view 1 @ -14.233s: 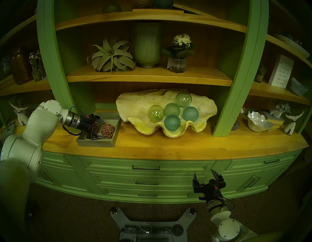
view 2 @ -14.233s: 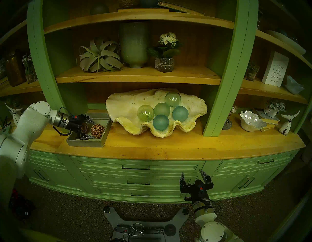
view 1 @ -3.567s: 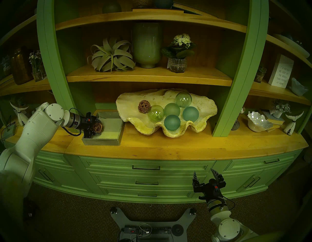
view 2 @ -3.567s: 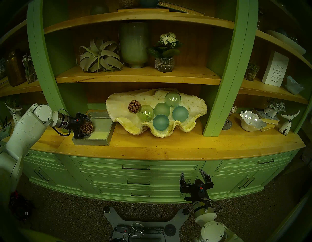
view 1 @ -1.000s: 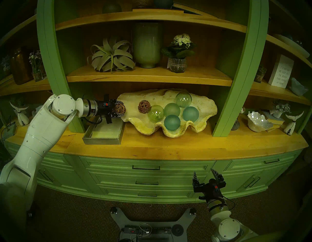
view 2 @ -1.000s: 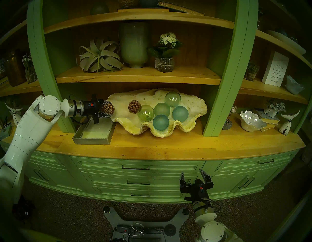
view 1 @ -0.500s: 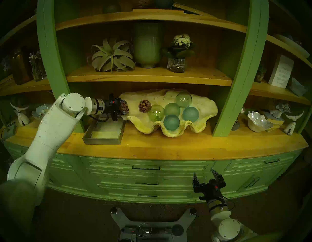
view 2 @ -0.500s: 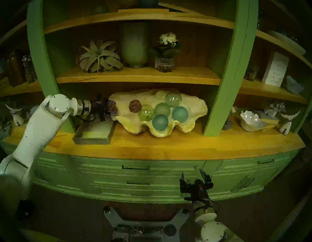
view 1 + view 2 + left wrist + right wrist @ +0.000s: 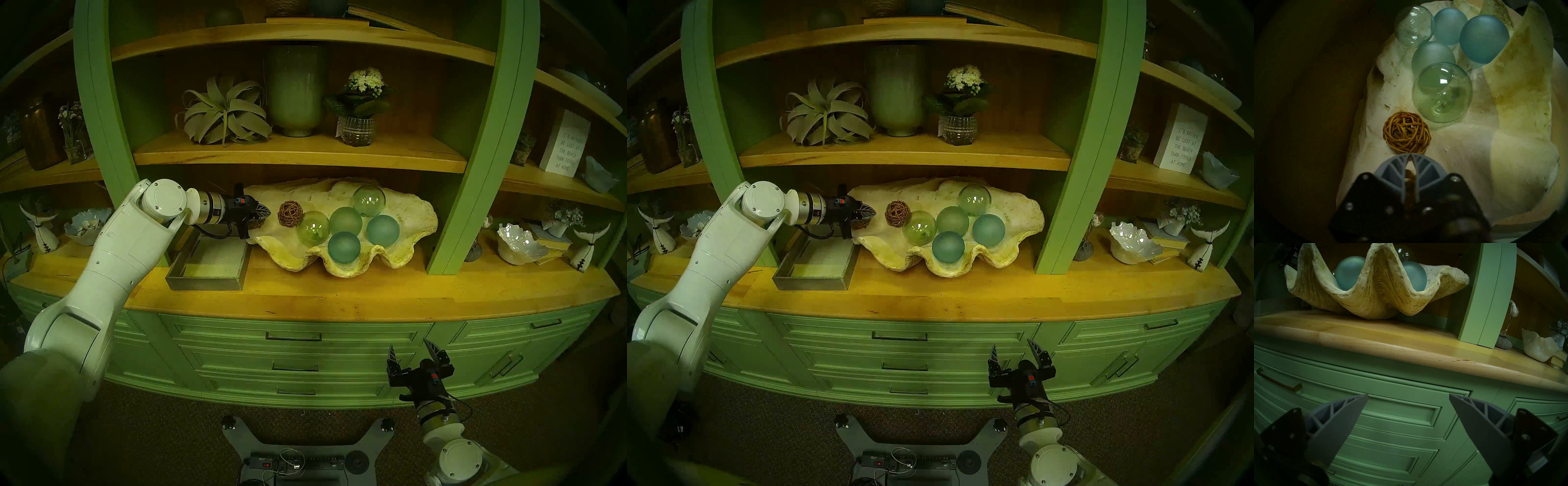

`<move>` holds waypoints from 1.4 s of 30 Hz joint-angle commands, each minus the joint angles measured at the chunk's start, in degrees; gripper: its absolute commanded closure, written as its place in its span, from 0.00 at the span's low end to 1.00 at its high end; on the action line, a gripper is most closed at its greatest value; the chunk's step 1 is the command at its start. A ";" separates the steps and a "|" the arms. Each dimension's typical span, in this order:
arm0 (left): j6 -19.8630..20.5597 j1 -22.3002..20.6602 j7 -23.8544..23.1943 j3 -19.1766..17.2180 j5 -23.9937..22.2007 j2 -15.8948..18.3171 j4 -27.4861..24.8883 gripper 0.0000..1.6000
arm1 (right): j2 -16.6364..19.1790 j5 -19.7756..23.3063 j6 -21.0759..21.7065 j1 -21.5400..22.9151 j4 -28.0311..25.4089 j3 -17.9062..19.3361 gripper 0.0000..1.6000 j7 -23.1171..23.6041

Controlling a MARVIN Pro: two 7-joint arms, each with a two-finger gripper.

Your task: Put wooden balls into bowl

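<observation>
The cream clam-shell bowl (image 9: 271, 244) stands on the wooden counter and also shows in the left wrist view (image 9: 1474, 161). One wooden ball (image 9: 290, 213) lies inside it on the left, touching a clear green glass sphere. My left gripper (image 9: 269, 213) hovers over the bowl's left end, shut, its fingertips touching (image 9: 1409, 154). The second wooden ball (image 9: 257, 224) sits right under the fingers inside the bowl, mostly hidden; a brown strip of it (image 9: 1409, 176) shows through the finger gap. My right gripper (image 9: 409, 343) is open and empty in front of the drawers.
Several green and blue glass spheres (image 9: 345, 220) fill the bowl's middle. The grey tray (image 9: 207, 281) stands left of the bowl, below my left wrist. A wooden shelf (image 9: 298, 159) hangs low above the bowl. Green posts (image 9: 475, 169) flank it. Small white bowls (image 9: 520, 242) stand at both sides.
My left gripper carried the second wooden ball from above the tray rightward over the bowl's left end. Its fingers are now together and the ball shows beneath them. The right arm has not moved.
</observation>
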 commanded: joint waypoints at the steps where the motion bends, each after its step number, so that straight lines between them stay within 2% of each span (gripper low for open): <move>1: -0.84 -4.48 -0.42 -0.81 -0.12 -0.68 0.56 0.84 | 0.04 -0.05 -0.32 0.23 -1.71 0.18 0.00 -0.04; 2: -0.84 -4.48 -0.42 -0.81 -0.12 -0.68 0.56 0.84 | 0.04 -0.05 -0.32 0.23 -1.71 0.18 0.00 -0.04; 7: -1.50 -4.39 -1.00 -1.25 -0.08 -0.52 0.76 0.58 | 0.05 -0.05 -0.31 0.22 -1.73 0.18 0.00 -0.04; 8: -1.73 -4.17 -0.99 -1.62 -0.14 -0.21 0.49 0.12 | 0.05 -0.05 -0.31 0.22 -1.73 0.18 0.00 -0.04; 9: -1.83 -4.12 -1.08 -1.79 -0.19 -0.03 0.39 0.00 | 0.05 -0.05 -0.31 0.22 -1.73 0.18 0.00 -0.04; 19: -2.41 -3.01 -1.32 -2.70 -0.67 1.30 -1.54 0.00 | 0.05 -0.05 -0.30 0.21 -1.75 0.19 0.00 -0.04; 30: -1.65 0.70 -2.71 -4.71 -2.67 4.70 -8.12 0.00 | 0.06 -0.04 -0.29 0.20 -1.78 0.19 0.00 -0.04; 33: -1.47 2.40 -3.03 -5.73 -3.47 6.23 -9.81 0.00 | 0.06 -0.04 -0.28 0.20 -1.78 0.19 0.00 -0.04; 42: -1.47 9.47 -3.12 -12.23 -8.10 11.81 -13.57 0.00 | 0.02 -0.06 -0.35 0.28 -1.63 0.16 0.00 -0.04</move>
